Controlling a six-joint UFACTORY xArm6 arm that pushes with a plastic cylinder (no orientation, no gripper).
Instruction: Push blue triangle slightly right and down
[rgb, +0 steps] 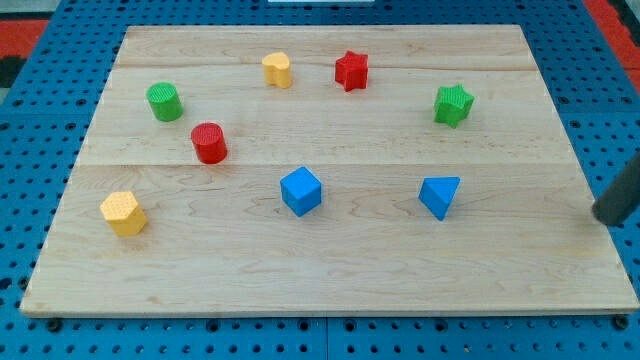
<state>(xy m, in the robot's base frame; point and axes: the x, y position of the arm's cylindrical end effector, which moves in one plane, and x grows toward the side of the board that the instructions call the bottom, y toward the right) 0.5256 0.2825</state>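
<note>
Yellow hexagon block (123, 213) nearest; blue triangle (439, 195) sits apart from my tip (606, 216), at the board's (330, 290) right edge.

rod (622, 195): blurred, cut off by the view's right edge
my tip (603, 216): blurred, exact end unclear

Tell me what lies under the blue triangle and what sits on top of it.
The blue triangle rests directly on the wooden board; nothing sits on top of it. The patch of wood beneath its base is covered, so unseen. My tip stands apart, at the view's right edge.
</note>
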